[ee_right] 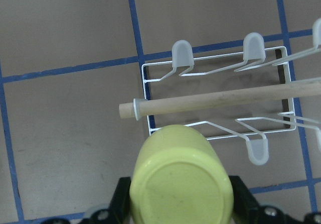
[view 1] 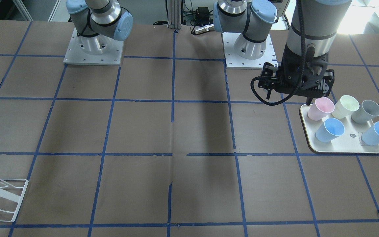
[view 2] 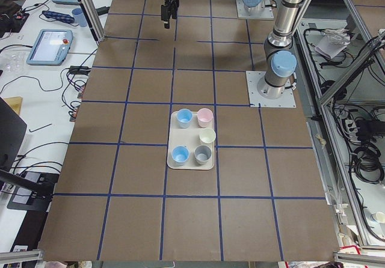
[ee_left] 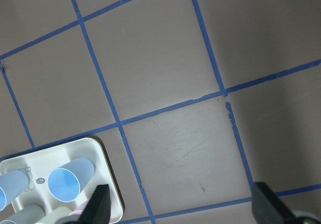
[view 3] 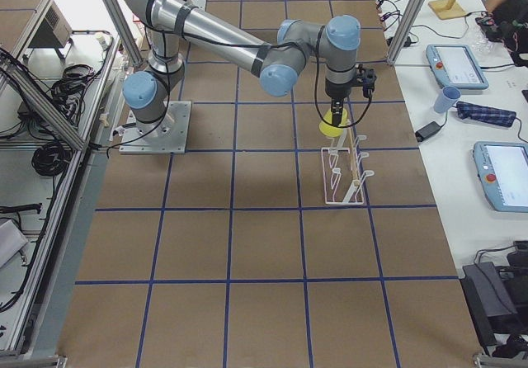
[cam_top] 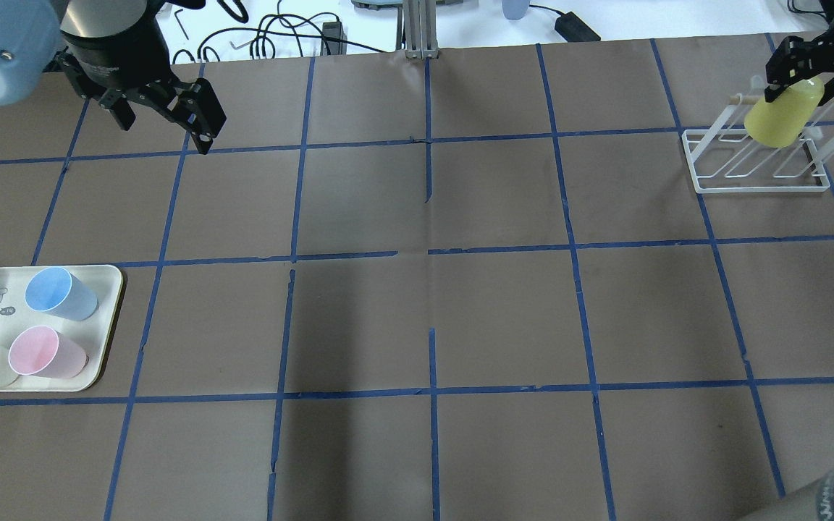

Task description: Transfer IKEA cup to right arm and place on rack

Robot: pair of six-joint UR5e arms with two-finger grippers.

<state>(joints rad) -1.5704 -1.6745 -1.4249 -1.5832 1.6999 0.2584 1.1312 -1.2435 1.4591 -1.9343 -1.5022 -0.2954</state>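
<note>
From overhead, the right gripper is clamped on the IKEA cup, which is tilted over the rack. The left gripper hangs with its fingers apart, well beyond the tray. The right wrist view shows the cup's base near the wooden rod.

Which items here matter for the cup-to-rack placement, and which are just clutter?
In the job: yellow IKEA cup, held by right end effector; white rack.
Lying about: tray; its pink cup, cream cup, grey cup, two blue cups; left end effector, open.
</note>
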